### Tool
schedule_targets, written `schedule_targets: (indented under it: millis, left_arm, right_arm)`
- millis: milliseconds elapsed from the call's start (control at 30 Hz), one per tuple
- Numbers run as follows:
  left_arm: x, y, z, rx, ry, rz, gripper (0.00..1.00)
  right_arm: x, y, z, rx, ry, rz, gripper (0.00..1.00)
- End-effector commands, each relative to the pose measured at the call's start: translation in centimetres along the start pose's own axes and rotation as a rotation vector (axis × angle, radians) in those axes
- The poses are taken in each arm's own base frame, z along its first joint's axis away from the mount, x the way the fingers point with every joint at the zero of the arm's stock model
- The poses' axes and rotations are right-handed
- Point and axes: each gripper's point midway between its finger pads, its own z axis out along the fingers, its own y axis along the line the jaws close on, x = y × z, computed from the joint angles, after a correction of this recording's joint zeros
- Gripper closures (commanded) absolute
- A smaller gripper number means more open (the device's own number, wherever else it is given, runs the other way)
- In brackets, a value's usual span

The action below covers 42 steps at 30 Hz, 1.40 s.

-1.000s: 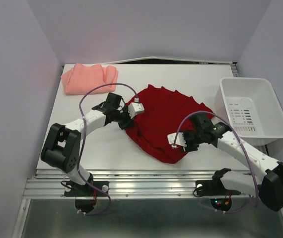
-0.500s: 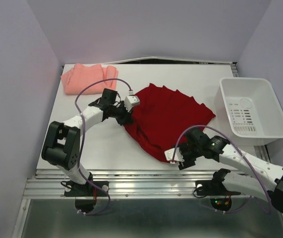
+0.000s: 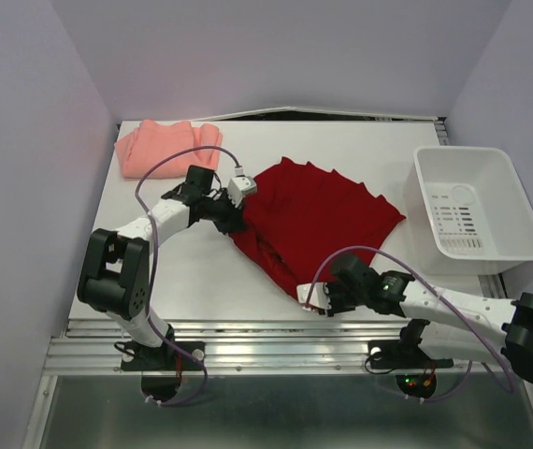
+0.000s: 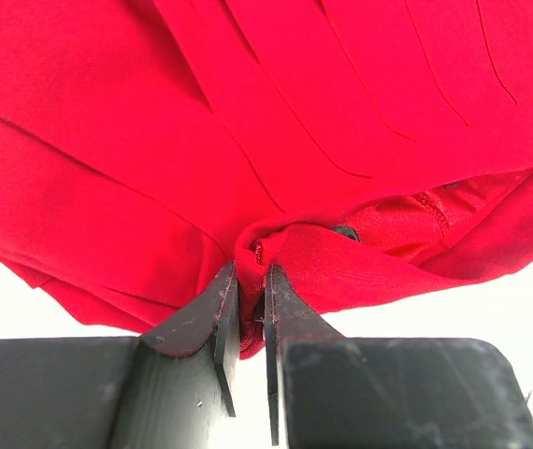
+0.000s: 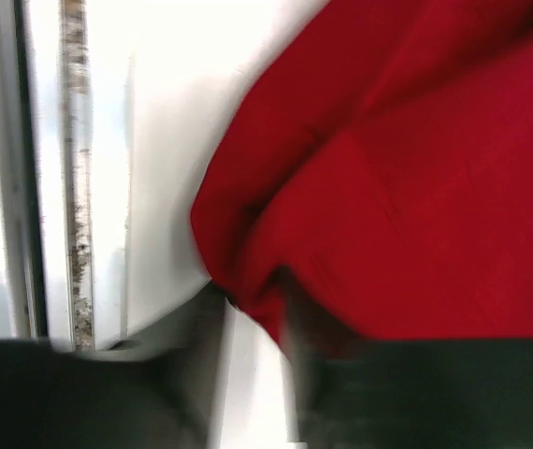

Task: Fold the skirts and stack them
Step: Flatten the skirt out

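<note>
The left claw (image 4: pixel 251 274) is clamped on a bunched edge of the red skirt (image 3: pixel 323 210), at its 9 o'clock side. The right claw (image 3: pixel 311 299) sits at that skirt's 6 o'clock hem, too blurred to tell its grip. The pink skirt (image 3: pixel 166 147) lies at the 11 o'clock corner of the tabletop (image 3: pixel 192 271).

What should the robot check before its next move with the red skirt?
1. Left end effector pinches the red skirt: ok.
2. Right end effector grips the skirt's near edge: cannot tell, the view is blurred.
3. The skirt is folded: not ok, it lies spread open and bunched at the left.
4. Pink skirt lies out of the way in the far left corner: ok.
5. White bin is apart from the cloth: ok.
</note>
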Motion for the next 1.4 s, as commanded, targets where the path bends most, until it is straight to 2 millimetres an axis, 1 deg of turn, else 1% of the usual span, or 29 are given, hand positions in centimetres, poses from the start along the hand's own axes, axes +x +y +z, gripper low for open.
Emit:
schedule_targets:
  millis: [0,100,133,267,333,367,433,467,500,533,567,600,633,700,733,767,800,833,900,933,1000,1033,1067,1133,1167,1200,1267,1300,1367]
  left_arm:
    - [-2.4,0.4,-1.8,-0.018,-0.064,0.011,1.0]
    - [-3.4,0.0,-3.4,-0.041,-0.094,0.029,1.0]
    - [-3.7,0.0,-3.9,-0.055,-0.1,0.024,1.0]
    - [-6.6,0.0,-7.5,-0.13,-0.17,0.056,1.0]
    - [-9.1,0.0,-10.4,-0.195,-0.236,0.103,1.0]
    - [-10.1,0.3,-11.7,-0.251,-0.258,0.117,1.0]
    - [-13.6,-0.1,-15.3,-0.352,-0.371,0.175,1.0]
    - [-14.9,-0.1,-16.7,-0.4,-0.42,0.184,1.0]
    - [-16.0,0.3,-18.3,-0.472,-0.462,0.186,1.0]
    - [-17.7,-0.3,-20.5,-0.52,-0.535,0.192,1.0]
    - [-19.4,0.1,-22.5,-0.593,-0.602,0.207,1.0]
    - [-20.4,0.0,-23.7,-0.628,-0.64,0.211,1.0]
    - [-22.3,-0.3,-25.7,-0.663,-0.695,0.226,1.0]
    - [-23.9,-0.3,-27.5,-0.705,-0.732,0.228,1.0]
    - [-25.5,-0.9,-29.2,-0.723,-0.782,0.259,1.0]
    - [-26.3,-1.2,-30.1,-0.739,-0.799,0.291,1.0]
    - [-26.9,-1.8,-31.3,-0.755,-0.822,0.314,1.0]
    - [-27.3,-2.1,-32.0,-0.769,-0.839,0.336,1.0]
    - [-27.4,-2.9,-32.8,-0.786,-0.843,0.386,1.0]
    - [-27.1,-4.0,-33.6,-0.79,-0.859,0.408,1.0]
    - [-26.3,-5.8,-34.5,-0.779,-0.871,0.43,1.0]
    - [-25.9,-6.5,-34.6,-0.77,-0.875,0.434,1.0]
    - [-25.6,-8.2,-35.6,-0.759,-0.906,0.462,1.0]
    - [-23.8,-9.1,-34.7,-0.723,-0.875,0.455,1.0]
    - [-23.0,-9.7,-34.5,-0.708,-0.864,0.455,1.0]
    - [-22.4,-11.5,-35.2,-0.696,-0.887,0.485,1.0]
    - [-20.9,-12.7,-34.2,-0.638,-0.877,0.495,1.0]
    - [-20.3,-14.3,-34.9,-0.63,-0.901,0.524,1.0]
    - [-19.0,-15.4,-33.8,-0.569,-0.89,0.533,1.0]
  right_arm:
    - [-2.7,-5.1,-1.7,0.258,-0.075,0.06,0.76]
    - [-4.4,-7.0,-4.0,0.336,-0.104,0.109,0.99]
    - [-5.9,-8.3,-5.7,0.392,-0.149,0.113,0.99]
    - [-8.0,-11.5,-11.3,0.577,-0.197,0.117,0.99]
    - [-8.8,-12.8,-14.1,0.661,-0.218,0.123,0.99]
    - [-9.4,-14.1,-16.4,0.74,-0.225,0.133,0.99]
    - [-10.0,-15.3,-18.7,0.814,-0.229,0.13,0.99]
    - [-9.4,-16.7,-19.9,0.871,-0.207,0.162,0.99]
    - [-10.2,-18.0,-22.1,0.922,-0.234,0.174,0.99]
    - [-10.3,-19.0,-23.2,0.959,-0.235,0.169,0.99]
    - [-10.1,-20.6,-24.9,1.024,-0.24,0.188,0.99]
    - [-10.9,-22.2,-26.4,1.06,-0.253,0.191,0.99]
    - [-11.4,-23.3,-27.6,1.089,-0.267,0.198,0.99]
    - [-12.0,-25.9,-28.9,1.125,-0.279,0.22,0.99]
    - [-14.0,-26.9,-31.9,1.175,-0.333,0.214,0.99]
    - [-14.3,-27.7,-33.0,1.203,-0.333,0.216,0.99]
    - [-14.7,-28.6,-33.3,1.215,-0.325,0.221,0.99]
    - [-15.8,-29.0,-35.7,1.258,-0.36,0.212,0.99]
    - [-16.4,-29.2,-37.4,1.294,-0.368,0.204,0.99]
    - [-16.6,-29.0,-39.0,1.322,-0.39,0.205,0.99]
    - [-16.7,-28.0,-40.4,1.33,-0.416,0.214,0.99]
    - [-16.6,-27.8,-40.0,1.308,-0.401,0.212,0.99]
    - [-16.0,-26.8,-39.8,1.289,-0.392,0.222,0.99]
    - [-15.4,-25.6,-39.4,1.26,-0.384,0.221,0.99]
    - [-15.1,-24.3,-40.2,1.262,-0.405,0.223,0.99]
    - [-14.8,-23.7,-39.4,1.235,-0.406,0.216,0.99]
    - [-14.4,-22.2,-39.9,1.226,-0.429,0.226,0.99]
    - [-14.2,-21.9,-39.9,1.223,-0.429,0.234,0.99]
    - [-14.0,-21.3,-40.5,1.23,-0.439,0.252,0.99]
